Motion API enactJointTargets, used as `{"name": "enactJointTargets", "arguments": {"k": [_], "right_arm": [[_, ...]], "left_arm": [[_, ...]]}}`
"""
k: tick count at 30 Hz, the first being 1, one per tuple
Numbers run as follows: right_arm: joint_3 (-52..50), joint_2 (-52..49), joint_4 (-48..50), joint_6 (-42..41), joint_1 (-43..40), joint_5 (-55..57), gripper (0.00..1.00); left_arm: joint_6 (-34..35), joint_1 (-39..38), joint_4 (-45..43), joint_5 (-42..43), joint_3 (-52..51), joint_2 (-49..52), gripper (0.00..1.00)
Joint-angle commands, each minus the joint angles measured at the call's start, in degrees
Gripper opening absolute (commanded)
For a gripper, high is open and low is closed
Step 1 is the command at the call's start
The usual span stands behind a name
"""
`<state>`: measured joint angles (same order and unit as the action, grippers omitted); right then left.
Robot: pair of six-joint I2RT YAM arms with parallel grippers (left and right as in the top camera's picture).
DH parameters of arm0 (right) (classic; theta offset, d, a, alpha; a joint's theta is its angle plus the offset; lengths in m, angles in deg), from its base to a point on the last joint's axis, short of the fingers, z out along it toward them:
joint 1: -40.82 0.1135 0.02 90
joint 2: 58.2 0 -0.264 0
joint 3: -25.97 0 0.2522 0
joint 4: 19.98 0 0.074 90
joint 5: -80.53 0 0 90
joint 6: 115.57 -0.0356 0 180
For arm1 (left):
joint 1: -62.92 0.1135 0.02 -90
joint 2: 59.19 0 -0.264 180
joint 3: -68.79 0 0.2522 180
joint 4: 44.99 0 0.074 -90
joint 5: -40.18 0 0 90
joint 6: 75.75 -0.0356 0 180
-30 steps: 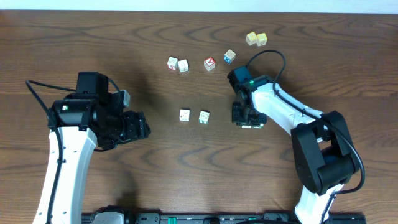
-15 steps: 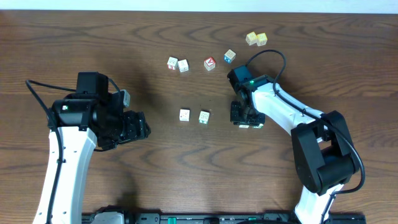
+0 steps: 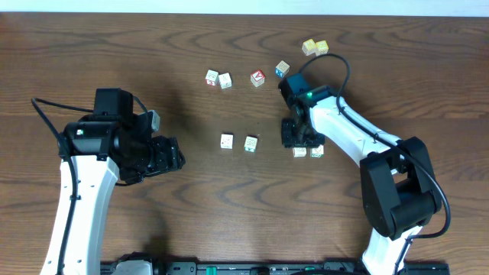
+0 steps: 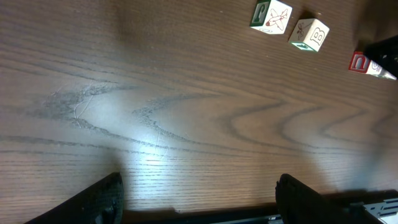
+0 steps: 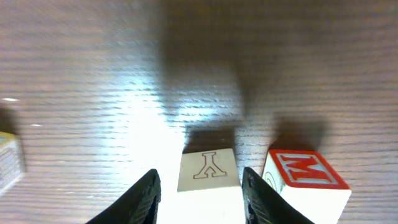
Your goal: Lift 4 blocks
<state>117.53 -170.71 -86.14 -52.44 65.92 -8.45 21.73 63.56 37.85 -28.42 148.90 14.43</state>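
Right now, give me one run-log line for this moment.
left gripper: open, empty | right gripper: open around Y block | M block: beside it | other eight blocks: lying loose

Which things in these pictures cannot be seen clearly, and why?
Right wrist: Y block, bottom cut off by the frame edge.
Left wrist: left gripper, fingers cut off by the bottom edge.
Left wrist: red block, partly behind a dark arm part.
Overhead: print on the left middle block, too small to read.
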Motion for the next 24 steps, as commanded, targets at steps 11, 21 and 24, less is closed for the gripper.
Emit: {"name": "enactJointTargets", "arguments": {"k": [11,21,24], "right_arm": [[2.4,-0.3,-2.4,1.7,0.4,0.0,0.4],[4.4,-0.3,0.7,13.6,1.5,-10.7,0.44],[7.9,-0.3,-0.1,11.0,2.5,-10.8,0.45]], "left_arm": [[0.1,0.3,0.3,-0.5,1.0,0.1,0.79],[0.1,0.3,0.3,-0.5,1.0,0.1,0.79],[0.1,0.3,0.3,-0.5,1.0,0.1,0.79]]}}
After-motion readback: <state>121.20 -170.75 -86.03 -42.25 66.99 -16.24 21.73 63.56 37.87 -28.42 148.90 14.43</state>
